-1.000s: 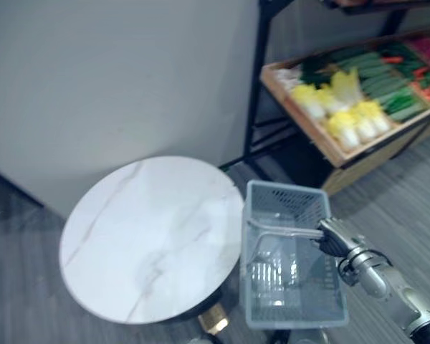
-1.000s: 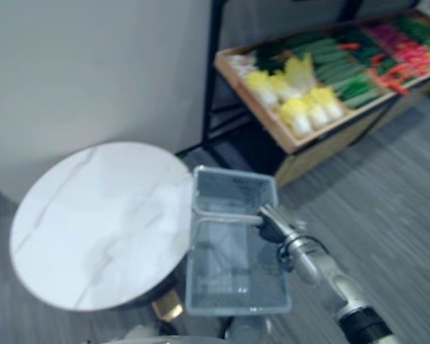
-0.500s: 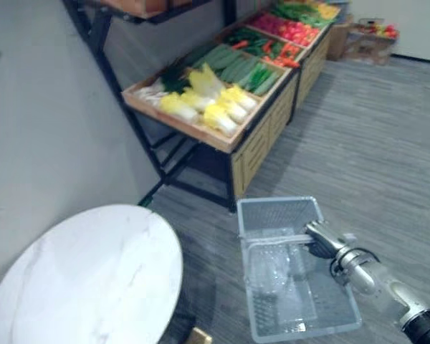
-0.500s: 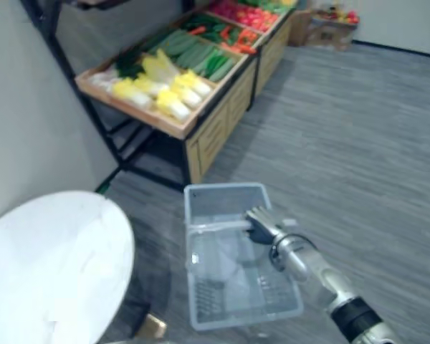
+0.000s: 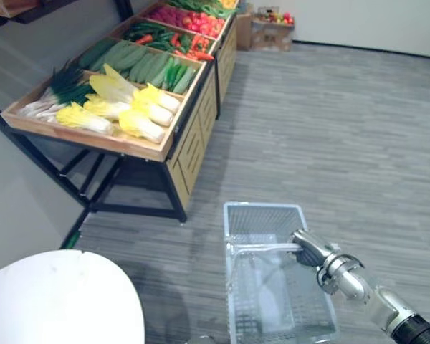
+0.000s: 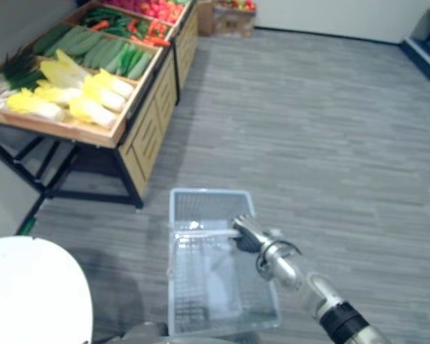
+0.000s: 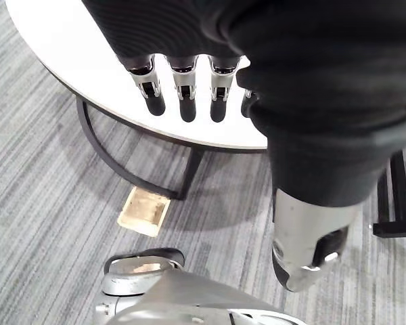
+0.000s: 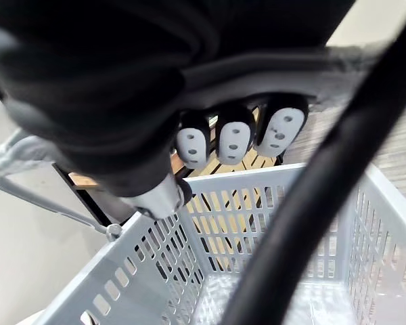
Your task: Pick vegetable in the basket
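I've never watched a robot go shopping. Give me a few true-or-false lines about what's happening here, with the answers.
1. The right hand is curled round the handle of the basket. True.
2. The basket is full of vegetables. False: I see no vegetables in it; they lie on the wooden stand.
3. The basket sits on the round white table. False: it is held over the grey floor, apart from the table.
4. Yellow cabbages lie on the stand. True.
5. The left hand is clenched into a fist. False: its fingers are straight and hold nothing.
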Motion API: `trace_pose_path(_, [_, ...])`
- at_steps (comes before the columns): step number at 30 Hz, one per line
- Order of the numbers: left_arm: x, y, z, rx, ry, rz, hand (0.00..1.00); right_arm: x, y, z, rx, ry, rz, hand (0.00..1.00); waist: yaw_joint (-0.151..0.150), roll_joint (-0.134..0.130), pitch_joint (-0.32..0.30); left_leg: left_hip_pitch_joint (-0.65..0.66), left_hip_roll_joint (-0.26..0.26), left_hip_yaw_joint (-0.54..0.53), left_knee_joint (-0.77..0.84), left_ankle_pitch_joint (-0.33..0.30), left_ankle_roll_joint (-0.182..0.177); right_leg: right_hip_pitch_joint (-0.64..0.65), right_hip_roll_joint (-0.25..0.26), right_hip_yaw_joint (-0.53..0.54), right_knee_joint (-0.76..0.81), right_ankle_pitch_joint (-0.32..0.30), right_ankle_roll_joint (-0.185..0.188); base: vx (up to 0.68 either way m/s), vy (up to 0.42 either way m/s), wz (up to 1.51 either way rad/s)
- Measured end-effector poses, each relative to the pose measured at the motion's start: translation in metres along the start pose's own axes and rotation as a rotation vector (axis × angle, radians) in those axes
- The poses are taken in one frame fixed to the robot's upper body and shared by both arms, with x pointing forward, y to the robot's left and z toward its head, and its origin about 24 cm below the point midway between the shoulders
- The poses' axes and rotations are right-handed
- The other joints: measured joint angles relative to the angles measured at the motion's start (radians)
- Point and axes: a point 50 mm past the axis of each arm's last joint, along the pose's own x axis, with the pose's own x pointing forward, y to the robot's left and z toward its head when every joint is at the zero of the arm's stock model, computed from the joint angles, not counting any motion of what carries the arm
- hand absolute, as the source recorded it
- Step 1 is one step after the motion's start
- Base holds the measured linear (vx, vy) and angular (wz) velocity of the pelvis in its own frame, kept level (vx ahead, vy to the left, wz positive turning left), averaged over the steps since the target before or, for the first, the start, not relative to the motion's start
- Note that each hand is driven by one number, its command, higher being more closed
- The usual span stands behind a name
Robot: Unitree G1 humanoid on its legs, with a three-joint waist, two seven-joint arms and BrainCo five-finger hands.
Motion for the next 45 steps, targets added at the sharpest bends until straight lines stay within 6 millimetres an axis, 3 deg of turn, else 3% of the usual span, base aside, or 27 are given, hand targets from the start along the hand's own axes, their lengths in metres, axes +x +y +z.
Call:
trace_pose_path(4, [-0.001,-0.004,-0.002,0.006,0.006,-0.011,0.00,-0.002,0.002,-0.001,0.023,0.009,0.005,1.00,0.000,0.029,-0.001,0.016,-0.009,0.001,-0.041,0.007,0.011,-0.014,0.002,0.023,-0.002,0.008,0.012,0.02,-0.016,-0.15])
trace_pose_path(7, [-0.001,-0.003,-0.001,0.017,0.002,-0.012,0.00,-0.006,0.005,-0.003,0.033,0.026,0.008,1.00,0.004,0.017,0.004,0.045,-0.015,-0.001,-0.065,0.005,0.014,-0.034,0.005,0.054,0.040,-0.007,0.004,0.03,0.001,-0.34])
trace_pose_path(11, [0.000,-0.003,0.002,0.064,-0.012,-0.023,0.00,-0.009,0.000,-0.011,0.028,0.081,-0.037,1.00,0.000,0.014,0.024,0.097,-0.032,-0.004,-0.101,-0.021,0.040,-0.188,-0.017,0.053,0.392,-0.067,-0.049,-0.03,0.060,-0.30])
trace_pose_path(12, [0.000,-0.003,0.002,0.090,-0.016,-0.026,0.00,-0.008,-0.002,-0.011,0.022,0.090,-0.057,1.00,-0.006,0.001,0.037,0.139,-0.043,-0.009,-0.118,-0.026,0.050,-0.228,-0.051,0.006,0.537,-0.082,-0.126,-0.08,0.071,0.02])
trace_pose_path(13, [0.001,0.001,0.003,0.126,-0.027,-0.024,0.00,-0.009,-0.002,-0.012,0.029,0.105,-0.082,1.00,-0.019,-0.010,0.044,0.171,-0.053,-0.026,-0.127,-0.035,0.067,-0.261,-0.090,-0.035,0.655,-0.068,-0.162,-0.04,0.080,0.19])
trace_pose_path(15, [0.002,0.002,0.004,0.148,-0.031,-0.023,0.00,-0.009,-0.002,-0.012,0.051,0.122,-0.119,1.00,-0.034,-0.018,0.046,0.191,-0.050,-0.048,-0.128,-0.042,0.080,-0.291,-0.105,-0.054,0.730,-0.072,-0.167,0.07,0.056,0.25])
trace_pose_path(16, [0.003,0.002,0.006,0.153,-0.032,-0.026,0.00,-0.009,-0.002,-0.011,0.061,0.124,-0.131,1.00,-0.036,-0.021,0.048,0.196,-0.037,-0.053,-0.129,-0.044,0.082,-0.311,-0.091,-0.075,0.713,-0.103,-0.160,0.17,0.027,0.16])
trace_pose_path(18, [0.003,0.002,0.006,0.156,-0.029,-0.030,0.00,-0.007,-0.003,-0.009,0.082,0.126,-0.154,1.00,-0.036,-0.019,0.050,0.197,-0.020,-0.057,-0.145,-0.048,0.079,-0.331,-0.054,-0.128,0.576,-0.097,-0.145,0.21,-0.012,0.08])
trace_pose_path(20, [0.003,-0.001,0.011,0.155,-0.040,-0.044,0.00,-0.005,-0.003,-0.008,0.096,0.130,-0.174,1.00,-0.041,-0.015,0.058,0.206,-0.012,-0.057,-0.149,-0.064,0.061,-0.327,0.002,-0.160,0.270,-0.042,-0.076,0.35,-0.090,0.10])
trace_pose_path(21, [0.004,-0.001,0.012,0.153,-0.043,-0.045,0.00,-0.005,-0.003,-0.009,0.095,0.132,-0.174,1.00,-0.043,-0.018,0.060,0.216,-0.014,-0.056,-0.147,-0.060,0.047,-0.325,0.013,-0.157,0.203,-0.031,-0.063,0.40,-0.119,0.20])
trace_pose_path(22, [0.004,-0.002,0.015,0.151,-0.050,-0.048,0.00,-0.005,-0.005,-0.009,0.093,0.133,-0.180,1.00,-0.051,-0.019,0.065,0.237,-0.016,-0.061,-0.153,-0.073,0.027,-0.328,0.018,-0.148,0.121,-0.027,-0.056,0.46,-0.166,0.40])
trace_pose_path(24, [0.004,-0.003,0.018,0.147,-0.062,-0.053,0.00,-0.005,-0.009,-0.011,0.081,0.146,-0.204,1.00,-0.059,-0.023,0.072,0.297,-0.012,-0.090,-0.170,-0.117,-0.020,-0.325,0.026,-0.098,0.117,-0.001,-0.072,0.53,-0.216,0.46])
trace_pose_path(25, [0.004,-0.005,0.021,0.142,-0.066,-0.057,0.00,-0.007,-0.012,-0.014,0.073,0.159,-0.211,1.00,-0.060,-0.004,0.074,0.315,0.009,-0.098,-0.171,-0.133,-0.034,-0.327,0.040,-0.094,0.152,0.058,-0.096,0.56,-0.295,0.34])
trace_pose_path(26, [0.001,-0.016,0.024,0.119,-0.070,-0.083,0.00,-0.009,-0.017,-0.020,0.063,0.192,-0.232,1.00,-0.060,0.048,0.067,0.319,0.061,-0.115,-0.163,-0.145,-0.047,-0.351,0.073,-0.119,0.227,0.070,-0.106,0.58,-0.331,0.22])
trace_pose_path(27, [-0.001,-0.024,0.027,0.100,-0.074,-0.100,0.00,-0.008,-0.022,-0.022,0.053,0.201,-0.244,1.00,-0.052,0.082,0.058,0.311,0.089,-0.118,-0.137,-0.133,-0.045,-0.368,0.091,-0.134,0.269,0.032,-0.145,0.68,-0.446,0.12])
trace_pose_path(29, [-0.001,-0.024,0.028,0.100,-0.079,-0.097,0.00,-0.006,-0.026,-0.024,0.042,0.214,-0.253,1.00,-0.055,0.088,0.057,0.261,0.116,-0.155,-0.021,-0.069,-0.041,-0.372,0.102,-0.149,0.337,-0.038,-0.172,0.52,-0.364,0.01])
trace_pose_path(30, [-0.001,-0.024,0.027,0.088,-0.070,-0.092,0.00,-0.008,-0.024,-0.026,0.043,0.231,-0.246,1.00,-0.057,0.089,0.057,0.219,0.132,-0.177,0.107,-0.013,-0.039,-0.334,0.107,-0.159,0.353,-0.080,-0.174,0.59,-0.314,0.18])
trace_pose_path(32, [-0.001,-0.023,0.025,0.086,-0.064,-0.084,0.00,-0.015,-0.016,-0.029,0.047,0.256,-0.221,1.00,-0.054,0.088,0.058,0.124,0.170,-0.197,0.391,0.184,-0.044,-0.222,0.119,-0.173,0.328,-0.135,-0.181,0.62,-0.257,0.18])
trace_pose_path(33, [-0.001,-0.022,0.023,0.086,-0.060,-0.083,0.00,-0.016,-0.015,-0.030,0.047,0.257,-0.214,1.00,-0.053,0.082,0.061,0.098,0.182,-0.195,0.469,0.233,-0.047,-0.188,0.124,-0.173,0.313,-0.147,-0.184,0.51,-0.140,0.05])
trace_pose_path(35, [-0.001,-0.021,0.024,0.065,-0.065,-0.071,0.00,-0.016,-0.014,-0.030,0.045,0.256,-0.209,1.00,-0.046,0.084,0.060,-0.021,0.212,-0.138,0.711,0.182,-0.013,-0.092,0.138,-0.161,0.257,-0.177,-0.205,0.48,-0.077,-0.05])
trace_pose_path(36, [-0.001,-0.020,0.026,0.059,-0.070,-0.067,0.00,-0.016,-0.014,-0.029,0.045,0.255,-0.206,1.00,-0.034,0.077,0.064,-0.080,0.205,-0.086,0.766,0.122,0.029,-0.040,0.137,-0.147,0.225,-0.187,-0.200,0.43,-0.038,-0.15])
trace_pose_path(39, [-0.001,-0.021,0.024,0.047,-0.065,-0.061,0.00,-0.014,-0.010,-0.026,0.049,0.243,-0.190,1.00,0.006,0.070,0.068,-0.206,0.155,-0.017,0.702,0.033,0.049,0.038,0.122,-0.121,0.187,-0.212,-0.185,0.38,0.035,-0.28])
trace_pose_path(42, [-0.001,-0.015,0.014,0.056,-0.041,-0.048,0.00,-0.013,-0.006,-0.023,0.061,0.230,-0.176,1.00,0.010,0.047,0.079,-0.267,0.051,0.050,0.346,0.033,0.059,0.124,0.062,-0.144,0.178,-0.246,-0.125,0.46,0.170,0.02])
trace_pose_path(44, [-0.005,-0.017,0.001,0.058,-0.010,-0.055,0.00,-0.020,-0.003,-0.026,0.066,0.244,-0.161,1.00,0.001,0.074,0.062,-0.250,-0.004,0.089,-0.064,0.214,0.054,0.198,0.060,-0.181,0.162,-0.287,-0.061,0.47,0.225,0.26])
trace_pose_path(45, [-0.007,-0.019,-0.004,0.058,0.003,-0.061,0.00,-0.023,-0.002,-0.027,0.062,0.247,-0.152,1.00,0.002,0.096,0.050,-0.252,0.005,0.099,-0.123,0.252,0.064,0.213,0.077,-0.185,0.160,-0.303,-0.042,0.53,0.265,0.35])
